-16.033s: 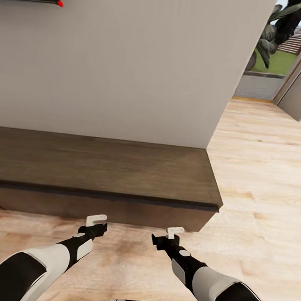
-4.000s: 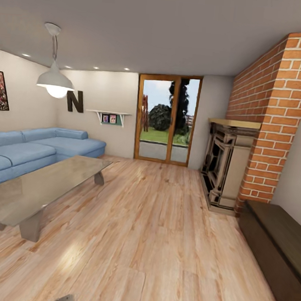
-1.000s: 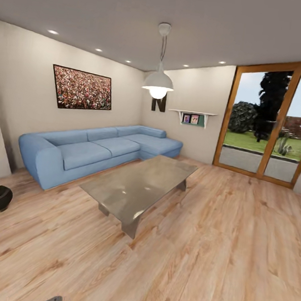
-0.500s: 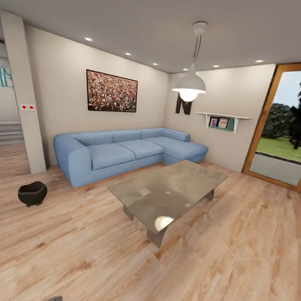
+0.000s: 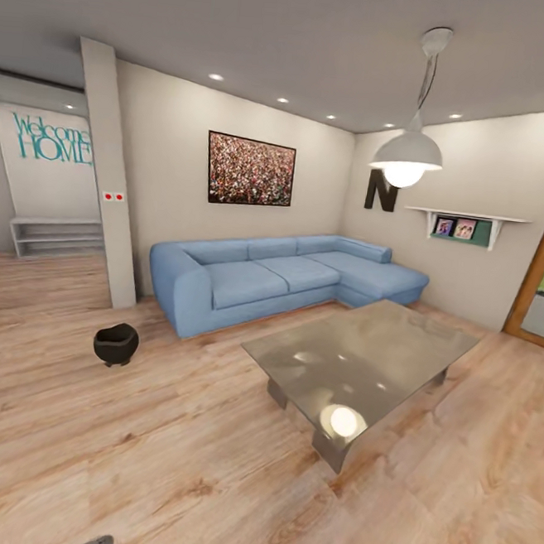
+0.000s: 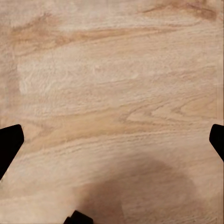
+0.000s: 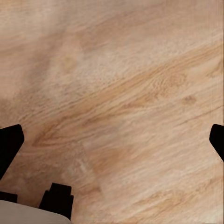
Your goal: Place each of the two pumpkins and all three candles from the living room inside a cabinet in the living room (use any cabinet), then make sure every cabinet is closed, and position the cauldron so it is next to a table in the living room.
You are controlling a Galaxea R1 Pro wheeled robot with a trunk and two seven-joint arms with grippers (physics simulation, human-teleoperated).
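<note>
Both tools hang wide open and empty over bare floor, probably since the cauldron sits well apart from the desk, near the sofa's corner.

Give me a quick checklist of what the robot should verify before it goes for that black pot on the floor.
1. Cauldron in sight, upright on the floor: ok.
2. Cauldron next to the table: not ok, it stands apart, near the sofa end.
3. Floor toward the cauldron free of obstacles: ok.
4. Left end effector open, holding nothing: ok.
5. Right end effector open, holding nothing: ok.
6. Cabinets closed: cannot tell.
</note>
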